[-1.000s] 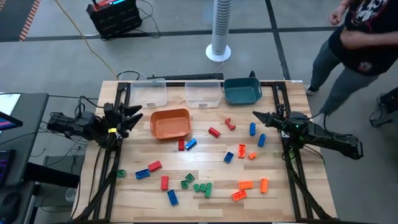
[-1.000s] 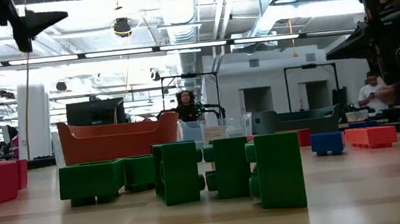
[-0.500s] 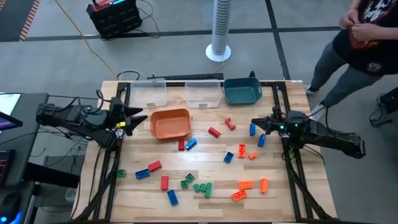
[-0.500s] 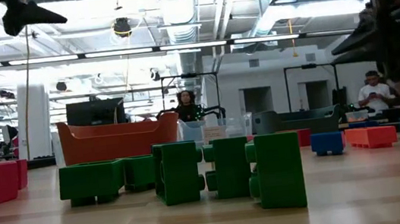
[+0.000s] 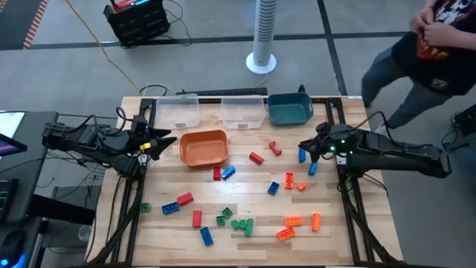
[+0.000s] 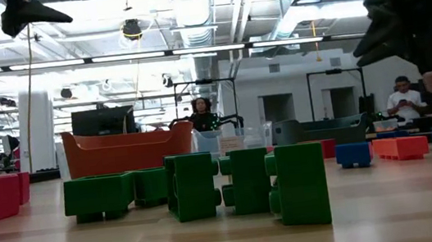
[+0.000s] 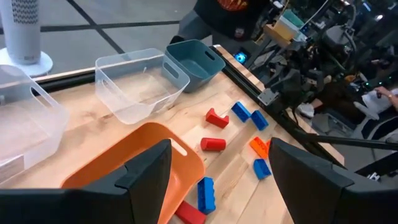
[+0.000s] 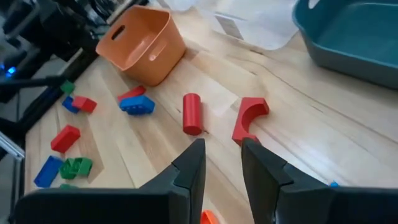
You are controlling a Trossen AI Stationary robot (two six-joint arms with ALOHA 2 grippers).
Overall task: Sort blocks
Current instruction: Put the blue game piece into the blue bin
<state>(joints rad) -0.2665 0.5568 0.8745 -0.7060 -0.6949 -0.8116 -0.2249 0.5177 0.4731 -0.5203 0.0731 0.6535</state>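
High view, left arm: reaches in from the table's left edge; left gripper point(image 5: 159, 141) just beside the orange bin point(image 5: 204, 147), fingers spread, holding nothing.
High view, right arm: stretched low from the right edge; right gripper point(image 5: 305, 145) near a blue block point(image 5: 303, 154), empty.
High view, blocks: scattered across the table point(image 5: 349, 246); red, blue, green and orange; long axes mixed.
Low view: green blocks point(image 6: 244, 179) nearest, upright in a cluster.
Left wrist view: fingers point(image 7: 148, 168) wide apart above the orange bin; teal bin point(image 7: 193, 61) and clear bin point(image 7: 138, 84) beyond.
Right wrist view: fingers point(image 8: 189, 168) slightly parted, empty; red cylinder block point(image 8: 191, 114) points lengthwise away from the camera; red arch block point(image 8: 249, 117) beside it.
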